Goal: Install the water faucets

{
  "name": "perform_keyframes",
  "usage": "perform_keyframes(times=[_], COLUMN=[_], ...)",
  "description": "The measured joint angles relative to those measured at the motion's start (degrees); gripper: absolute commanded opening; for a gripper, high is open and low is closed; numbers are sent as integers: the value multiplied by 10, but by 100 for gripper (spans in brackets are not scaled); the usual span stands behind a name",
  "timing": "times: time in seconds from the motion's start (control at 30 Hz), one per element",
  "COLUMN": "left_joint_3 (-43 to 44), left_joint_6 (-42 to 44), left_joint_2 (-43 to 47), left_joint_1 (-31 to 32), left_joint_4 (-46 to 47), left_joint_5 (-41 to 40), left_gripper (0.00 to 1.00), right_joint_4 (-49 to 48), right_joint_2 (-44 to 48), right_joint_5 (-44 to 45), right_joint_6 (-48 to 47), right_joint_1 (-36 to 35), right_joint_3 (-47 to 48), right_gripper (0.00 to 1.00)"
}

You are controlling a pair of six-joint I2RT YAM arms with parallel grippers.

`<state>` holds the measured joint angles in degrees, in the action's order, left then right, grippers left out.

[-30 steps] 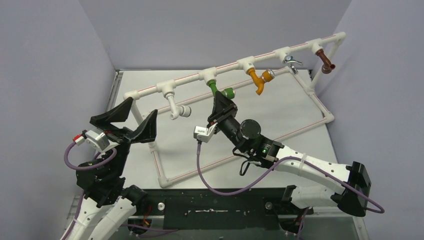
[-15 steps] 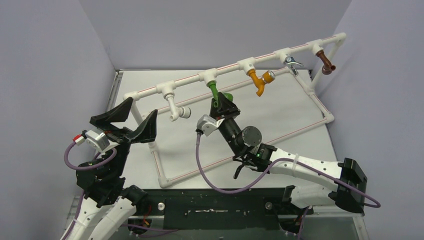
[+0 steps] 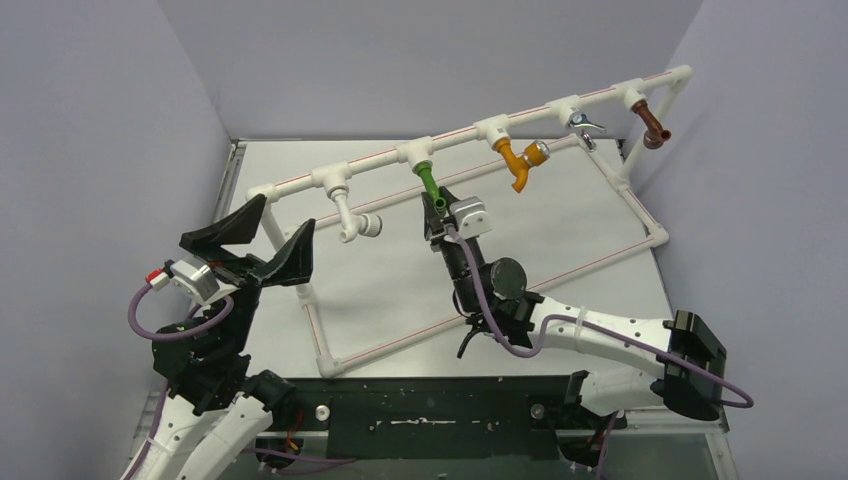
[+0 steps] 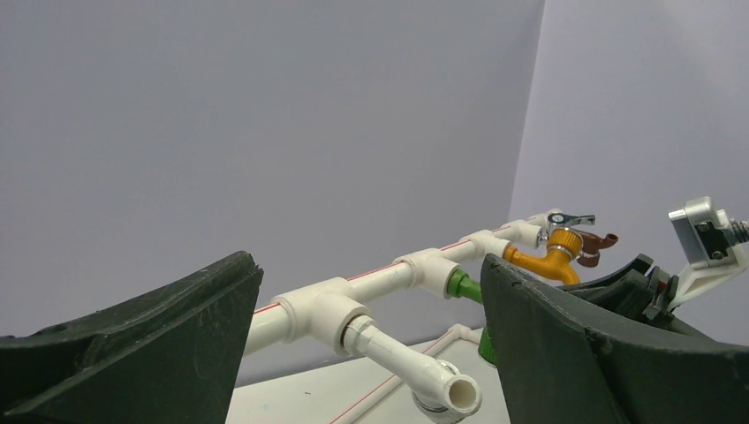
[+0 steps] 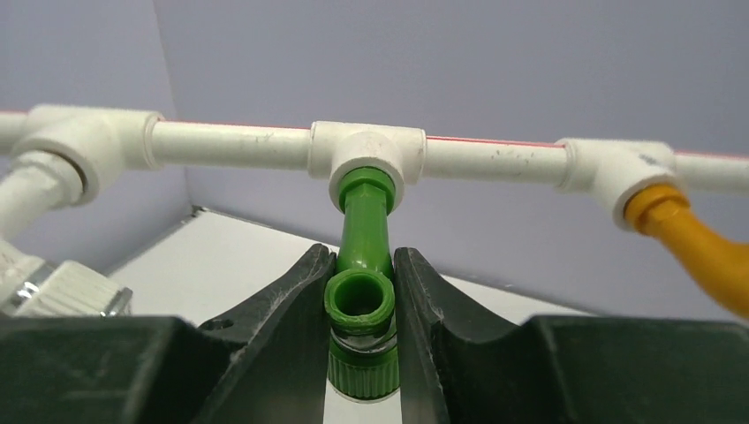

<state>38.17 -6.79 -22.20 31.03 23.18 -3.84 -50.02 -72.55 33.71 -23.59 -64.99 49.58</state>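
A green faucet [image 3: 429, 184] hangs from the second tee from the left of the white pipe frame [image 3: 370, 160]. My right gripper [image 3: 437, 205] is shut on its lower end. In the right wrist view the fingers [image 5: 300, 300] press both sides of the green faucet [image 5: 360, 300] well below its tee. A white faucet [image 3: 352, 215], an orange one [image 3: 517, 160], a silver one [image 3: 584, 124] and a brown one [image 3: 653, 125] sit in the other tees. My left gripper [image 3: 285, 215] is wide open and empty, left of the white faucet [image 4: 415, 367].
The frame's lower rails [image 3: 610, 250] lie on the white table [image 3: 540, 230]. Grey walls close in the left, back and right sides. The right arm's purple cable [image 3: 480, 290] loops over its wrist.
The right wrist has rolled around while holding the green faucet; its camera block swung from the left side to the upper right, and the faucet's nozzle turned with it. The left arm stayed still.
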Motion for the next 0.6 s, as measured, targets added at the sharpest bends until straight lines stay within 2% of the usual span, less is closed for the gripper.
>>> perform_keyframes(times=[0.33,0.6], left_joint_3=[0,0], left_joint_6=[0,0], left_joint_2=[0,0], left_joint_1=[0,0], left_joint_4=[0,0], left_joint_5=[0,0], left_gripper=[94,94], right_joint_4=[-16,57], right_joint_2=[-4,2], right_joint_5=[78,122], right_joint_6=[289,591], right_joint_1=[-2,16], right_joint_3=[2,15], right_gripper=[0,0])
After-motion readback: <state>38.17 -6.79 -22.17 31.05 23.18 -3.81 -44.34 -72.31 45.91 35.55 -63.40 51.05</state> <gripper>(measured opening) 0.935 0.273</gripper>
